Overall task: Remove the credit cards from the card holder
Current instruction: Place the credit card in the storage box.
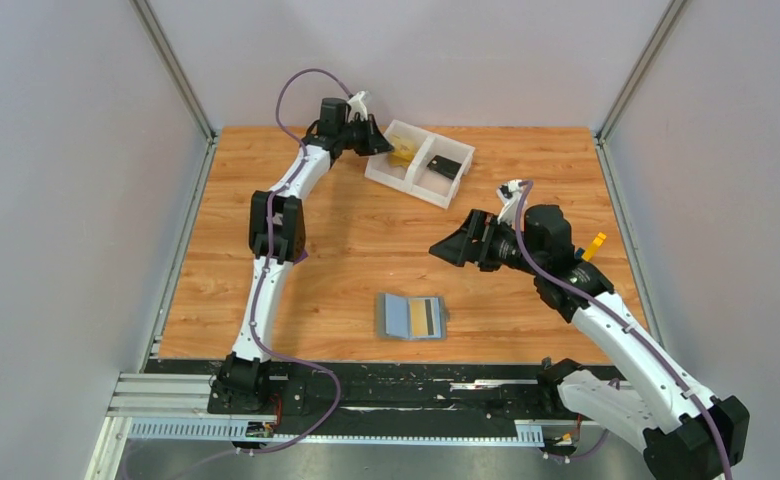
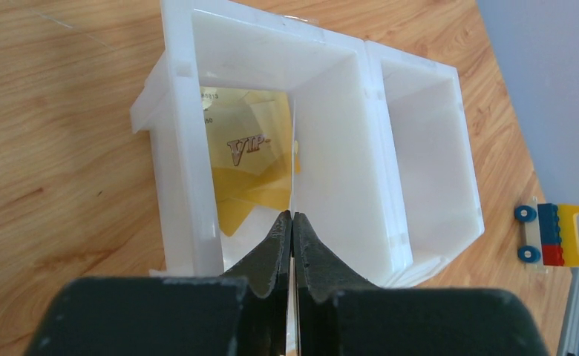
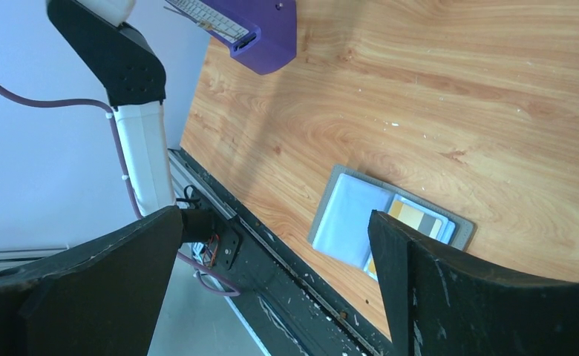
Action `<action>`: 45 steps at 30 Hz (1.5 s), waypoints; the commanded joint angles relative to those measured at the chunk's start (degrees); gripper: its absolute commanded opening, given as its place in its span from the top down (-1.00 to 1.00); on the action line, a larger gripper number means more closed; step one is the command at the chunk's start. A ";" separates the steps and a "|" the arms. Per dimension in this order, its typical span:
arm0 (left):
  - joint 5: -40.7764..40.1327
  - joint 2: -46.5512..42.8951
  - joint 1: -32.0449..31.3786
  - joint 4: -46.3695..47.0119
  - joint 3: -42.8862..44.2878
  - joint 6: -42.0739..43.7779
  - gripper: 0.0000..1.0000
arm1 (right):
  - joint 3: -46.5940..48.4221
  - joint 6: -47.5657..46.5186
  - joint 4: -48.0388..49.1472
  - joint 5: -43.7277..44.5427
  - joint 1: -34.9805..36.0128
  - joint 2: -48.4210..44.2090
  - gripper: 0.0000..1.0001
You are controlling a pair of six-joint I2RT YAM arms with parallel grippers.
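The card holder (image 1: 411,317) lies open and flat near the middle of the counter (image 1: 346,240), close to its near edge, both panels facing up. A gold-yellow card (image 1: 427,318) with a grey stripe sits in its right panel, and the left panel is a plain blue-grey.

The white tray (image 1: 406,188) stands toward the far edge, well apart from the card holder. Its left compartment holds the credit cards (image 2: 246,148), loosely overlapped, the top one printed "VIP". The right compartment holds a small black piece (image 1: 447,167).

The left end effector (image 2: 292,216) hangs over the tray's left compartment with its fingers pressed nearly together. A thin pale line runs from between the tips into the compartment; whether it is a card seen edge-on or a seam of the tray cannot be told.

The right end effector (image 3: 275,216) hovers above the counter to the right of centre, between the tray and the card holder. Its fingers are spread wide with nothing between them and touch nothing. A small yellow and blue toy (image 1: 593,245) sits near the counter's right edge
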 commanded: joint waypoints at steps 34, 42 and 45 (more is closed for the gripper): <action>0.23 -8.68 0.16 10.43 0.14 -7.08 -0.24 | 10.57 -3.32 -4.93 6.23 0.01 0.66 -1.00; 7.16 -21.70 0.07 6.26 -10.82 -10.29 -0.19 | 10.19 -3.59 -9.84 10.83 0.15 0.83 -1.00; 8.51 -29.51 -0.10 4.83 -18.72 -11.05 -0.15 | 9.20 0.42 -13.07 13.89 0.10 0.27 -1.00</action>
